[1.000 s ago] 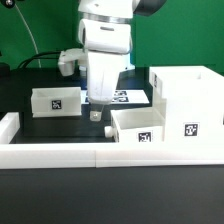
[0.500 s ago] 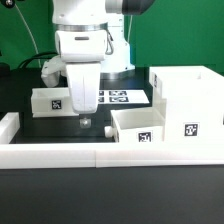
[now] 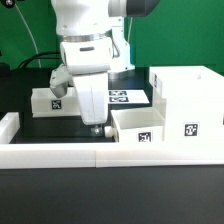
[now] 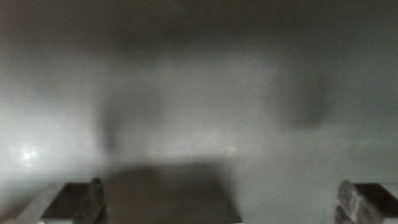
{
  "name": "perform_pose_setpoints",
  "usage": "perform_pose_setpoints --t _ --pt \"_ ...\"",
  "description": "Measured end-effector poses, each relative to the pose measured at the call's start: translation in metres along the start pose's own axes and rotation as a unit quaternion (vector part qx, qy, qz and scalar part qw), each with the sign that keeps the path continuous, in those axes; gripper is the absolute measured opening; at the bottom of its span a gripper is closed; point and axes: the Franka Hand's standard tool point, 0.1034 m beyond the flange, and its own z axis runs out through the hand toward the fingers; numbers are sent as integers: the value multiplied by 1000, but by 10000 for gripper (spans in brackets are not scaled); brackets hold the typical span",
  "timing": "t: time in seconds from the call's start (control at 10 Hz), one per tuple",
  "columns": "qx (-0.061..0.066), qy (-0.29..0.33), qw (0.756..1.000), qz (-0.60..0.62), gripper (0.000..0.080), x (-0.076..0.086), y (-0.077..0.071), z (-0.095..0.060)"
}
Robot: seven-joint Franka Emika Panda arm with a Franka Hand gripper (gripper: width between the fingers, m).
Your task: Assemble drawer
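The drawer's tall white case stands at the exterior view's right, with tags on its front. One small white tray sits just left of it, and a second tray sits further left. My gripper hangs low over the black table between the two trays, close to the nearer tray's left wall. In the blurred wrist view the gripper has its fingertips wide apart with nothing between them. It is open and empty.
The marker board lies on the table behind the gripper. A low white wall edges the table's front, with a short piece at the left. A green backdrop stands behind.
The arm has shifted toward the exterior view's left and come down and forward. The gripper now hangs lower, near the table beside the nearer tray. The trays and case have not moved.
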Motion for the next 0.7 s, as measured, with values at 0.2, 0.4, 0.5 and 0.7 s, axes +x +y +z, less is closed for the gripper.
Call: perform_pose_setpoints --t 0.2,0.4,0.5,0.7 --pt "2 1 1000 31 649 10 0 3" --pt "2 -8 999 53 649 14 1 2" --pt "1 -8 998 63 649 16 2 1" --pt "0 -10 996 94 649 21 3 0"
